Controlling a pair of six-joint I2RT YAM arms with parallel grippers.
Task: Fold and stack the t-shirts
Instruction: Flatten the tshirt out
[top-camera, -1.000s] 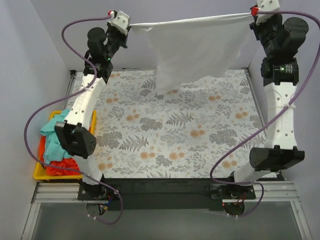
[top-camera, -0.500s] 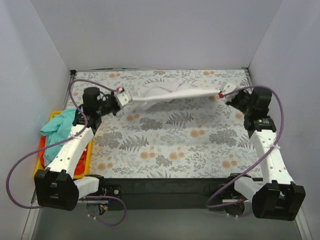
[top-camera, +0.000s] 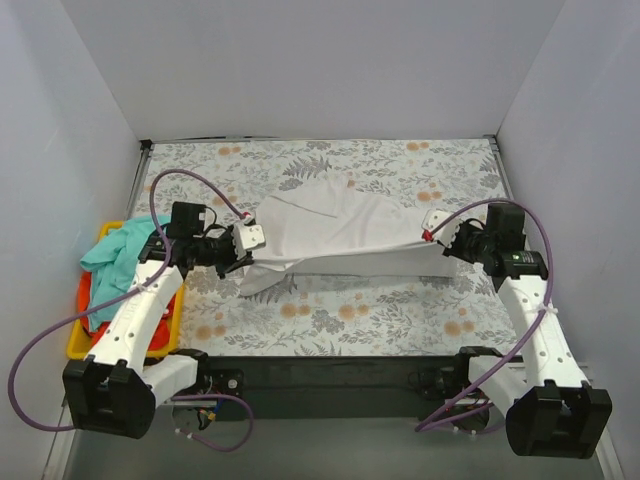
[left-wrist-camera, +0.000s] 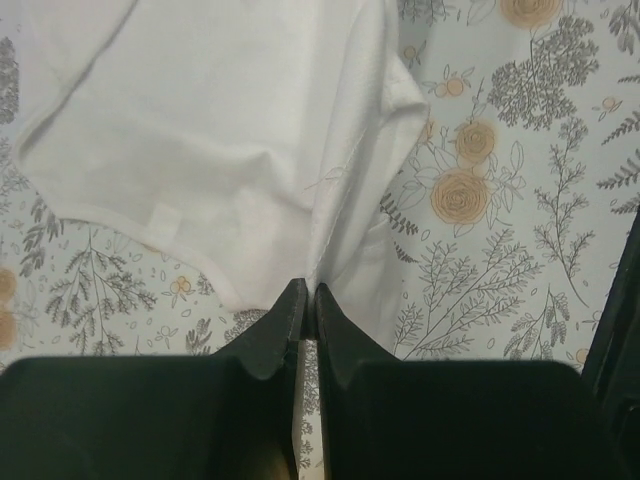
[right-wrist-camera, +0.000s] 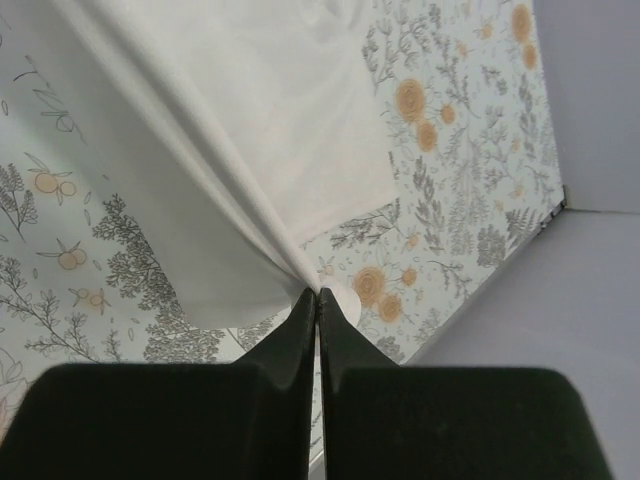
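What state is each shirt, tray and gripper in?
White cloth t-shirt: unfolded, partly lying flat, pinched at both ends.
Left gripper: shut on white cloth t-shirt.
Right gripper: shut on white cloth t-shirt.
Teal cloth t-shirt: crumpled, in tray.
Orange-red cloth t-shirt: crumpled, mostly hidden.
Yellow plastic tray: full of shirts.

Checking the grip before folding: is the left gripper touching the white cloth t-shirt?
Touching. The left wrist view shows the left gripper shut, pinching an edge of the white cloth t-shirt.

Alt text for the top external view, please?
A white t-shirt is stretched between the shut left pincer and right pincer, draping onto the floral table cover. A teal t-shirt and an orange-red t-shirt sit in a yellow tray at left.
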